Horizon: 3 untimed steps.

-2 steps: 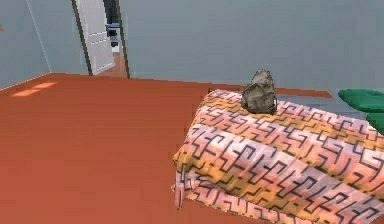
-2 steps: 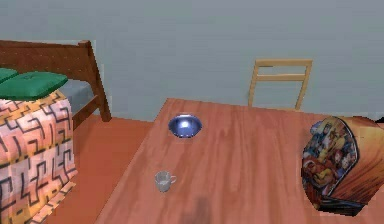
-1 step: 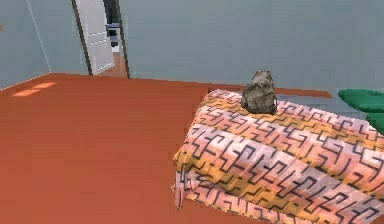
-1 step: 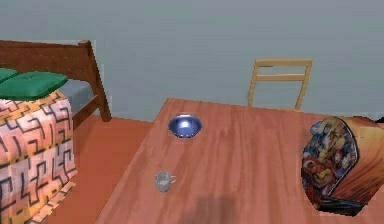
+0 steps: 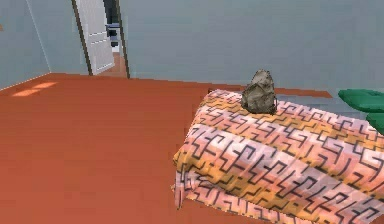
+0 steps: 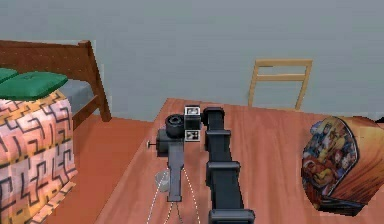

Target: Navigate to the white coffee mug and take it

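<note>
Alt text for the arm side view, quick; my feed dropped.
The arm reaches over a wooden table, a small grey blob near its claw. A wooden chair stands behind the table, a multicoloured bundle lies at the right, and a bed with a patterned blanket at the left.

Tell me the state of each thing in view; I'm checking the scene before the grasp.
Door, apparently ajar.
Patterned blanket, spread flat, draped over the edge.
Grey lumpy object, resting on the blanket.
Green pillow, lying flat.
Chair, upright behind the table.
Colourful bundle, lying on the table.
Gripper, seen against the tabletop; cannot tell whether it holds anything.
</note>
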Tool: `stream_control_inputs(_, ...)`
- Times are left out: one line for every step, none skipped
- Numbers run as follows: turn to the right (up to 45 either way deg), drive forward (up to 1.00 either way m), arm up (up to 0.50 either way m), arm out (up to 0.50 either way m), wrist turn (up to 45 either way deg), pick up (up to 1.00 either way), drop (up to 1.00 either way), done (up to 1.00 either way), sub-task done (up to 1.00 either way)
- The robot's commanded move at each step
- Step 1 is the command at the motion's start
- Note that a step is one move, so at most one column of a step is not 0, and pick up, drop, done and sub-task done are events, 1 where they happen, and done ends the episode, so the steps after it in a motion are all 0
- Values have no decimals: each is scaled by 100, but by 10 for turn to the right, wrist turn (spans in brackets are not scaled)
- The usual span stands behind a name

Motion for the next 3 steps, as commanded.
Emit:
stream_control_inputs(0, 0, 0, 0, 450, 0, 0, 0, 0)
stream_control_inputs(0, 0, 0, 0, 450, 0, 0, 0, 0)
stream_control_inputs(0, 0, 0, 0, 450, 0, 0, 0, 0)
